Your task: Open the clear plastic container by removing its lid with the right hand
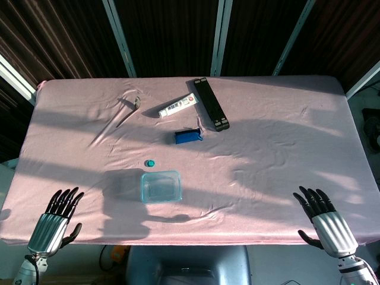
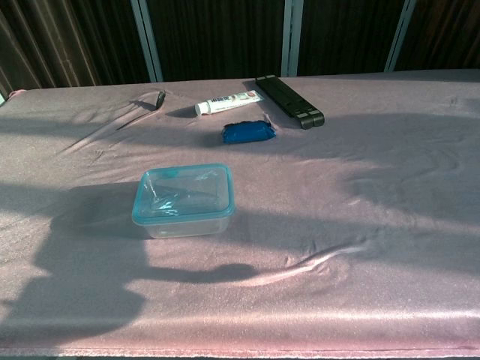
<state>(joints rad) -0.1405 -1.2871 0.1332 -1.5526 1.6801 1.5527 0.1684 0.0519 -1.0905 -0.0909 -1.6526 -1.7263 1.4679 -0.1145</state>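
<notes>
Right robot hand [image 1: 323, 215] waits released, fingers spread, at the counter edge.
Reach left to the clear blue-rimmed plastic container [image 2: 184, 200]; peel its lid [image 2: 183, 193] from a corner.

Container [image 1: 161, 186] near front edge, lid [image 2: 184, 190] on; cap [image 1: 150, 162] behind; tube [image 1: 178, 107] left of bar [image 1: 211, 104].

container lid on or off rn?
On. The teal-rimmed lid sits flat across the clear container, upright on the cloth. Neither hand touches it.
</notes>
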